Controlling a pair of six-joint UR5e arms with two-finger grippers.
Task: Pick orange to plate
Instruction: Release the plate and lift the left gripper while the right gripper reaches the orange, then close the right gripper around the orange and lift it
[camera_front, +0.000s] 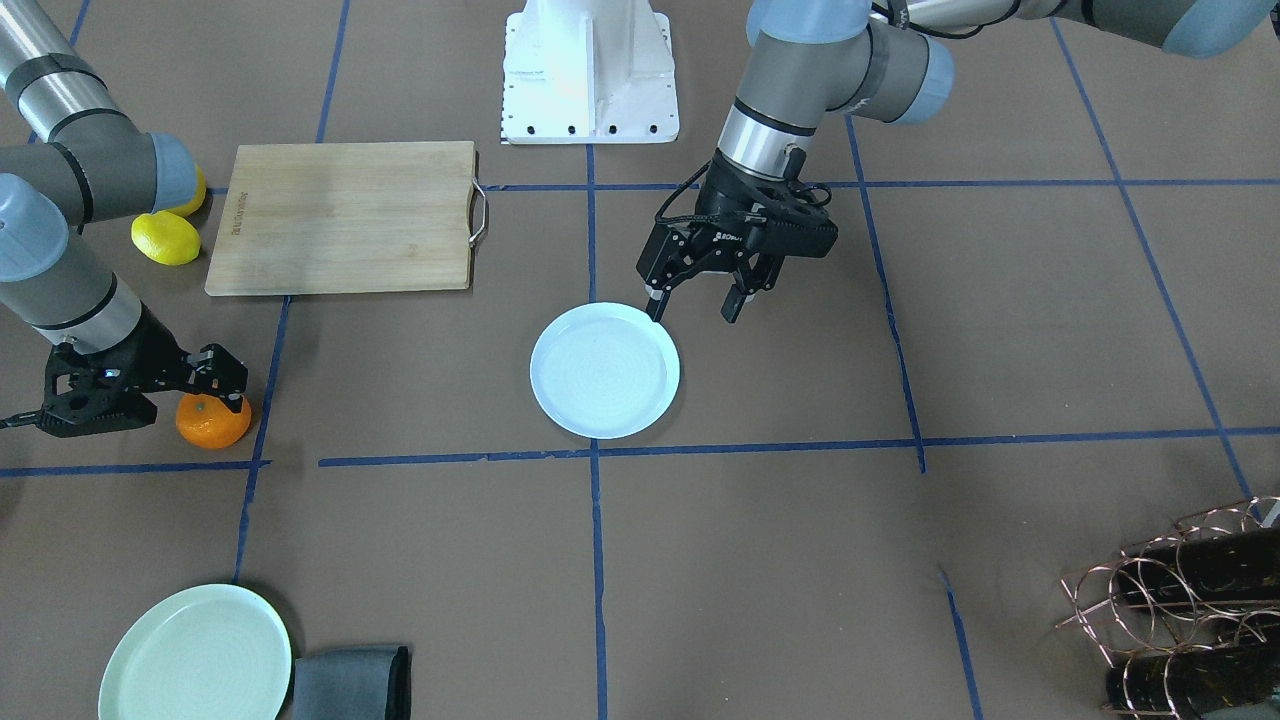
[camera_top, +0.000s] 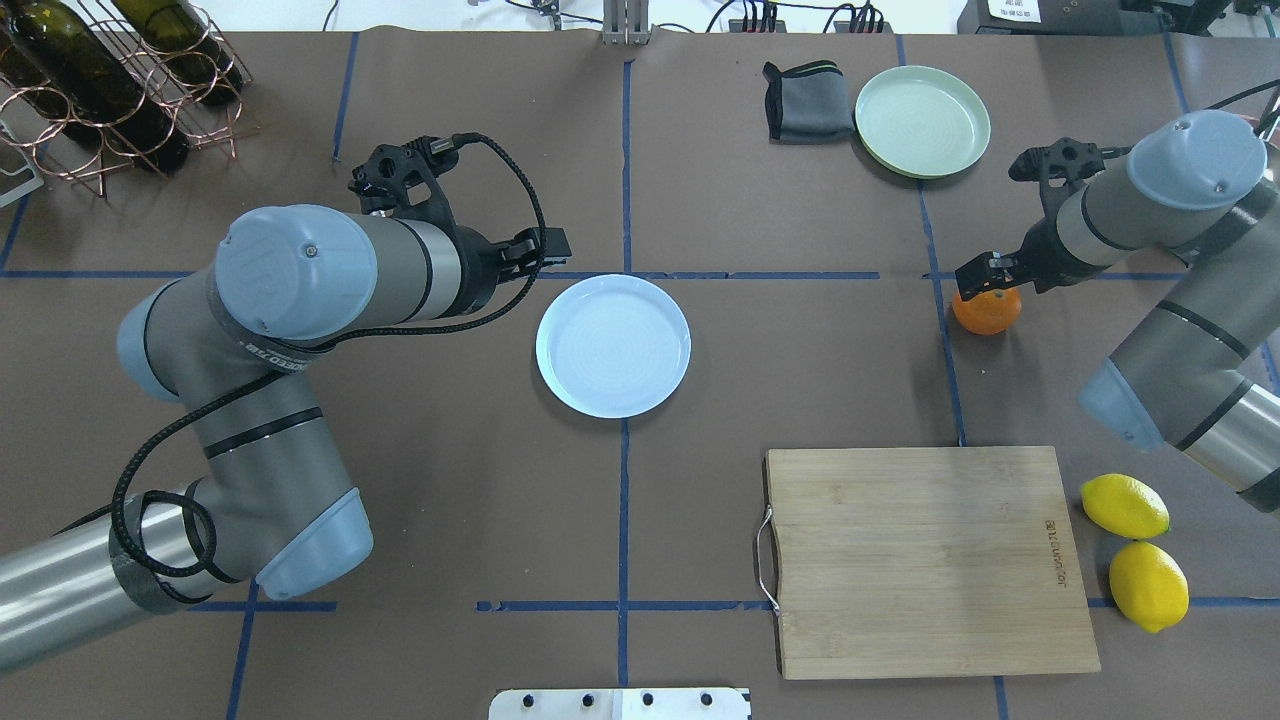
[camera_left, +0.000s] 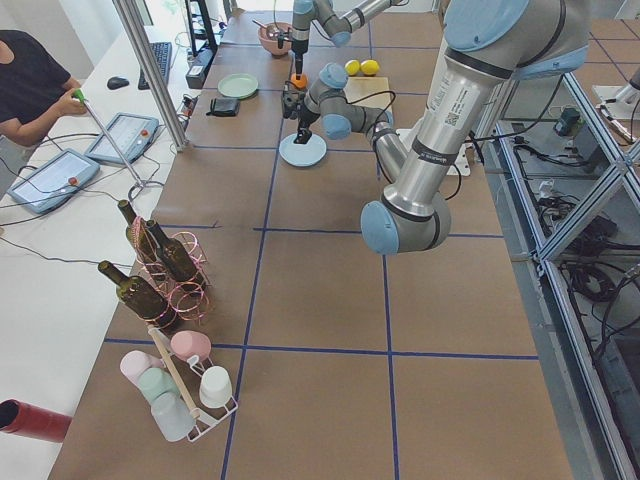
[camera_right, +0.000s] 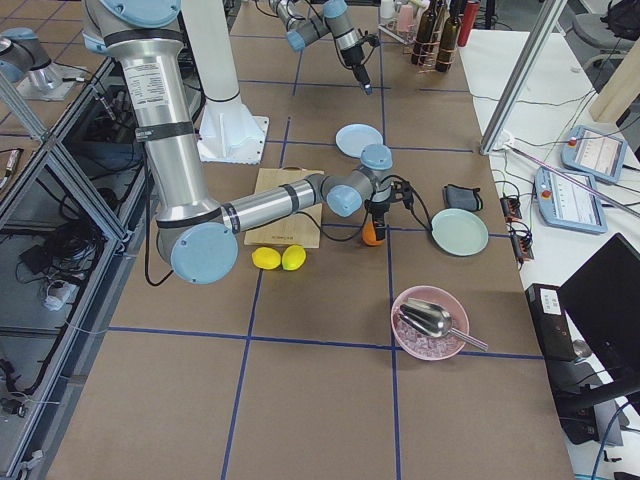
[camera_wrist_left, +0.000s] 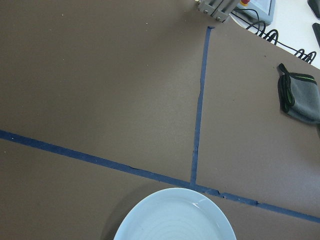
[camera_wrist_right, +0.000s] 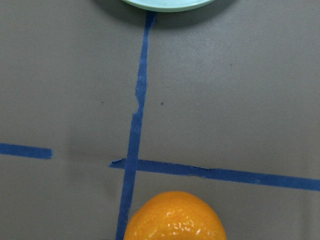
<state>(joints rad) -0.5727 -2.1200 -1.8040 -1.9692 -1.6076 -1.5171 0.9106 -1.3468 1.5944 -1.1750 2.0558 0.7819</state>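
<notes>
The orange (camera_front: 213, 425) sits on the brown table near a blue tape crossing, also visible as orange (camera_top: 987, 312) and at the bottom of the right wrist view as orange (camera_wrist_right: 172, 217). My right gripper (camera_front: 218, 385) hangs just over its top, pointing down, open, with nothing held; from overhead, the right gripper (camera_top: 985, 280) overlaps the fruit's far edge. The pale bluish-white plate (camera_front: 605, 370) lies empty at the table's middle, plate (camera_top: 613, 345). My left gripper (camera_front: 694, 312) hovers open beside the plate's rim on the robot's side and holds nothing.
A wooden cutting board (camera_top: 930, 560) and two lemons (camera_top: 1125, 505) lie near the robot on its right. A mint-green plate (camera_top: 922, 120) and grey cloth (camera_top: 808, 100) sit at the far edge. A wine rack (camera_top: 110, 80) fills the far left corner.
</notes>
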